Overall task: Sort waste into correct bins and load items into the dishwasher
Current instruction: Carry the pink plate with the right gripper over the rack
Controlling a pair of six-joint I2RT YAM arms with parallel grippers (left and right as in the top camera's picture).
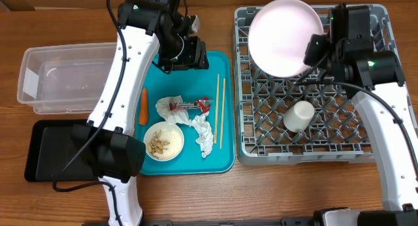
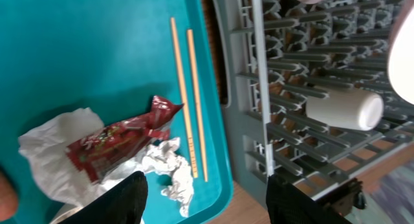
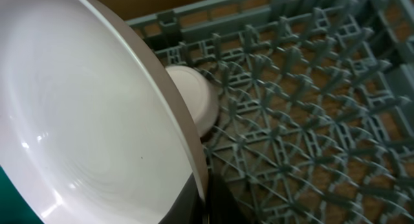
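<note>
Your right gripper (image 1: 313, 51) clenched on rim of round pale pink-white plate (image 1: 285, 36), tilted over large square grey plastic dish rack (image 1: 326, 131), probably to slot between pegs. Your left gripper (image 2: 207, 201) spread, empty, over teal serving tray (image 2: 97, 56), facing shiny red snack wrapper (image 2: 116, 146).

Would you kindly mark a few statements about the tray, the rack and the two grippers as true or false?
1. The cup lies on its side in the dish rack. True.
2. The chopsticks stand in the dish rack. False: they lie flat on the teal tray.
3. The right gripper is shut on the rim of the plate. True.
4. The left gripper grips the red wrapper. False: it is open and empty above the teal tray.
5. The carrot is in the clear tub. False: it lies on the teal tray, near its left edge.
6. The bowl on the teal tray holds beige scraps. True.
</note>
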